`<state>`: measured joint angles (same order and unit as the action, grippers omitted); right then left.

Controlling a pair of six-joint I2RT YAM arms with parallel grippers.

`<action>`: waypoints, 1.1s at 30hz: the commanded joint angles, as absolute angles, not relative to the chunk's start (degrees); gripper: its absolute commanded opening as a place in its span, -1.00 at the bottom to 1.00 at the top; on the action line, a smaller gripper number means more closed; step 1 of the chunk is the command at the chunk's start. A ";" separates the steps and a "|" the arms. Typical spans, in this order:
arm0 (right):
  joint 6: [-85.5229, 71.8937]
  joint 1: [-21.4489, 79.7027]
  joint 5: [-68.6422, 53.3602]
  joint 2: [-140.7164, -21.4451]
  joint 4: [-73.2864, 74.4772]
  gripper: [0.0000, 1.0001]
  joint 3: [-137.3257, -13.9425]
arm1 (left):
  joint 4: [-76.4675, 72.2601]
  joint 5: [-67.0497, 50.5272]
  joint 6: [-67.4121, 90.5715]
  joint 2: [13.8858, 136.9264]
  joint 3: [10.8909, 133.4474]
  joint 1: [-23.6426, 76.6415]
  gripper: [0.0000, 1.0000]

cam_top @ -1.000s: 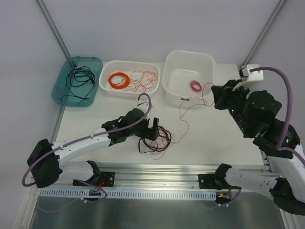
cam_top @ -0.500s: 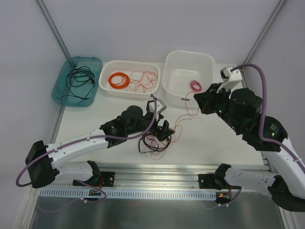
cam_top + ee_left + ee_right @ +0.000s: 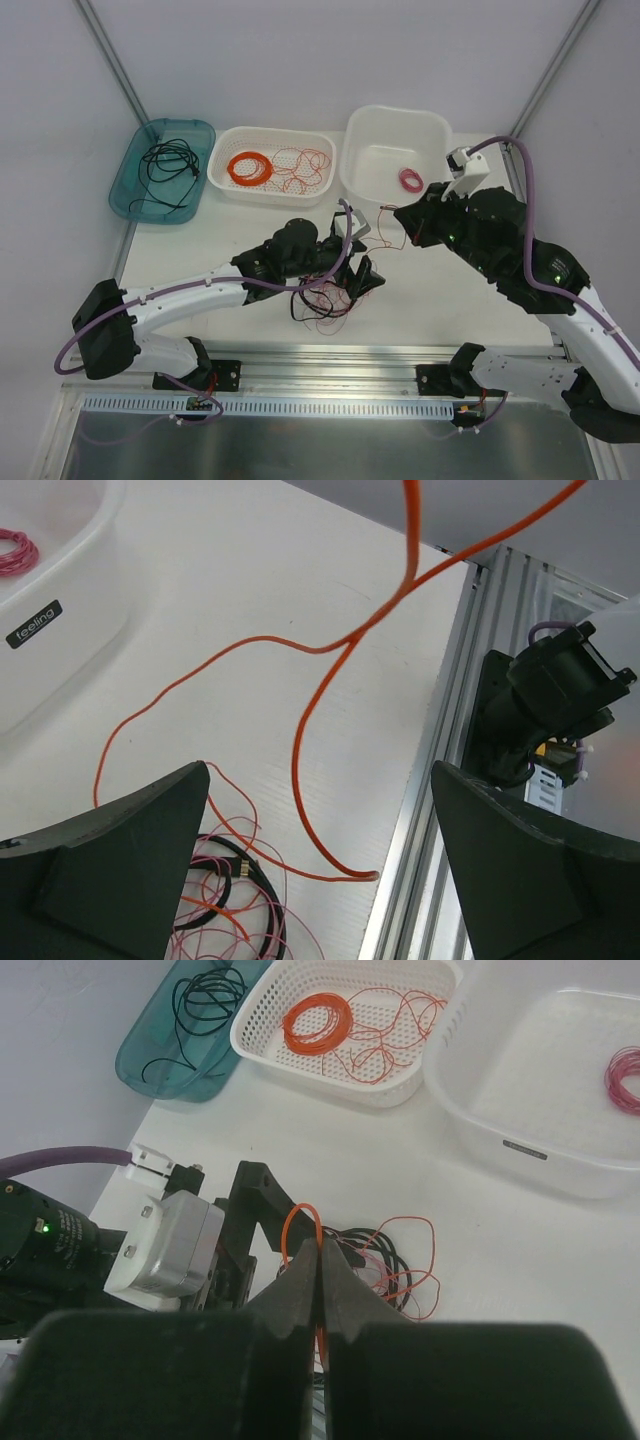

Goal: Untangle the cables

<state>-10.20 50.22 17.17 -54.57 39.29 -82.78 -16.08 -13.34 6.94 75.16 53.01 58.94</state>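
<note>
The cables [image 3: 322,303] are a loose tangle of black, orange-red and pink wires lying near the front of the table. They also show at the lower left of the left wrist view [image 3: 228,900] and in the right wrist view [image 3: 385,1260]. My right gripper [image 3: 404,222] is shut on an orange wire [image 3: 300,1222] that loops out of its tips [image 3: 321,1245], raised above the table. That wire [image 3: 318,710] hangs down between the wide-open fingers of my left gripper [image 3: 320,770]. My left gripper [image 3: 362,278] hovers just right of the tangle and holds nothing.
At the back stand a teal tray [image 3: 125,185] with black cable, a white basket [image 3: 272,192] with a neat orange coil [image 3: 248,167], and a white tub [image 3: 360,180] with a small pink coil [image 3: 410,180]. An aluminium rail [image 3: 440,780] runs along the front edge.
My left gripper has swung right, from over the tangle to its right side. My right gripper has moved left toward the table's middle, carrying the orange wire.
</note>
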 commanded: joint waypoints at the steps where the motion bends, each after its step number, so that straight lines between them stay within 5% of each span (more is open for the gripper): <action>1: -11.95 50.01 15.21 -53.61 37.09 -0.99 -82.36 | -20.30 -11.61 7.56 75.41 55.63 59.50 0.85; 5: -12.65 50.10 14.50 -53.26 36.91 -0.99 -81.39 | -20.30 -10.37 8.35 76.02 56.25 59.50 0.28; 8: -12.92 50.01 14.24 -52.82 37.00 -0.99 -80.69 | -20.39 -9.50 8.79 76.20 56.34 59.50 -0.37; 9: -13.09 50.10 13.98 -52.74 37.00 -0.99 -80.42 | -20.39 -8.71 8.79 76.03 56.34 59.50 -0.81; 10: -13.18 50.10 13.80 -52.65 37.09 -0.99 -80.07 | -20.39 -8.44 8.70 75.94 56.25 59.50 -0.99; 14: -13.18 50.01 13.62 -52.29 37.79 -0.91 -78.84 | -20.39 -6.59 8.53 75.15 56.34 59.50 -1.00; 20: -12.31 50.10 19.06 -50.11 40.69 0.34 -75.60 | -18.82 -0.89 5.81 73.21 58.97 59.41 -1.00; 23: -12.04 50.01 21.09 -48.09 41.92 0.57 -72.79 | -15.83 3.23 3.26 73.12 63.53 58.89 -1.00; 33: -14.06 50.10 25.84 -39.56 40.53 0.68 -61.36 | -7.04 6.24 -4.20 76.63 84.00 52.56 -1.00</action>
